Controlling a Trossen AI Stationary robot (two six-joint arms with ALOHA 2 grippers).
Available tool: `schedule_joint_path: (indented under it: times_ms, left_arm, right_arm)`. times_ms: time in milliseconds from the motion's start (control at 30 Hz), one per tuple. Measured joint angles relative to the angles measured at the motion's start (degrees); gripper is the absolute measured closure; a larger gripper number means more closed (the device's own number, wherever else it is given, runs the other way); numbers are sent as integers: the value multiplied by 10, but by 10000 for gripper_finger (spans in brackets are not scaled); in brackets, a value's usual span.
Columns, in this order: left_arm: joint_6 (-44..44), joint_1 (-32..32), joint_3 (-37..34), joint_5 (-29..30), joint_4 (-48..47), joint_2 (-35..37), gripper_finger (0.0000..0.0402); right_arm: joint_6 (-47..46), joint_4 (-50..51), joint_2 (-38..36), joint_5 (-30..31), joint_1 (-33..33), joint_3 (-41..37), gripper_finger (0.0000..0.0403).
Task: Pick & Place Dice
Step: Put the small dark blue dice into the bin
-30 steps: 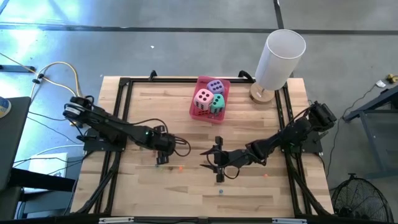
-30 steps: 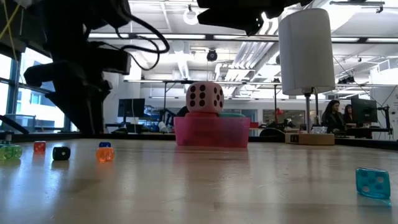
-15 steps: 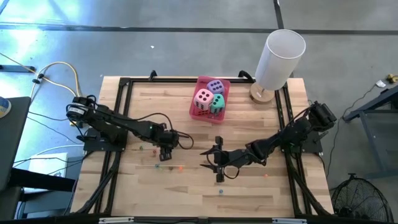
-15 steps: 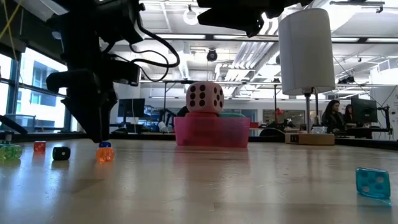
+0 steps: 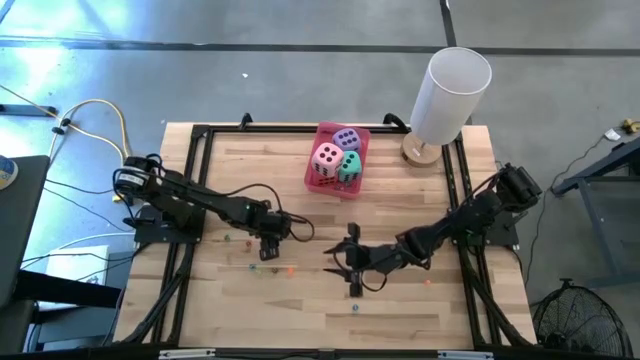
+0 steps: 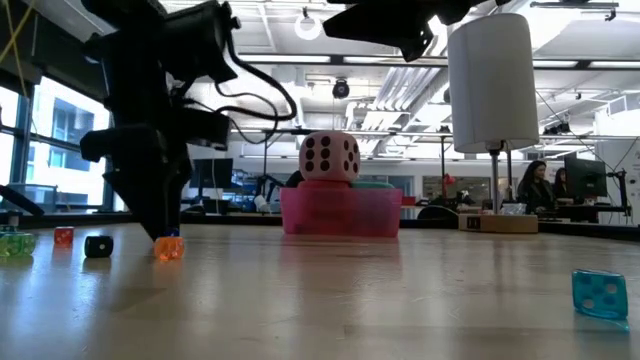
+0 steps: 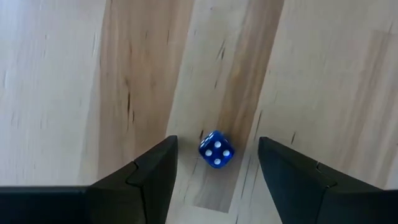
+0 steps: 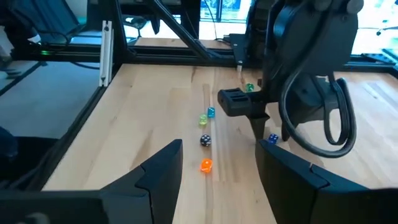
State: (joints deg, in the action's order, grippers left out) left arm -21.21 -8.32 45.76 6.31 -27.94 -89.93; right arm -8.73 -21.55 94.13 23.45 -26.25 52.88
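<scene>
Left gripper (image 7: 213, 163) spread, straddling small blue die (image 7: 216, 149) near table (image 5: 420, 300) left-centre. Right gripper (image 5: 350, 262) spread, empty, mid-table. Pink die (image 5: 327, 160), teal die (image 5: 349, 167), purple die (image 5: 347, 138) in tray (image 5: 312, 176) at far edge; red die partly hidden under the pink one.

Tray (image 5: 312, 172) at table (image 5: 420, 300) 12 o'clock, four dice (image 5: 337, 157) inside. Lamp (image 5: 448, 92) at 1 o'clock. Small die (image 7: 216, 149) between left gripper (image 7: 214, 163) fingers, 9 o'clock.

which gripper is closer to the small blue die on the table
Left. The left gripper hangs right over the small blue die, which lies between its open fingers. The right gripper waits open near the table's middle, well off to the die's side.
</scene>
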Motion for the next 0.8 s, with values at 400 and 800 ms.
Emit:
schedule_joint_path:
  times_ms: [400,800]
  left_arm:
    - [3,0,0,-2,7,-14,206]
    - [6,0,0,-2,12,-15,347]
  right_arm:
    - [-22,4,0,3,-1,0,209]
    - [-35,4,0,4,-4,0,209]
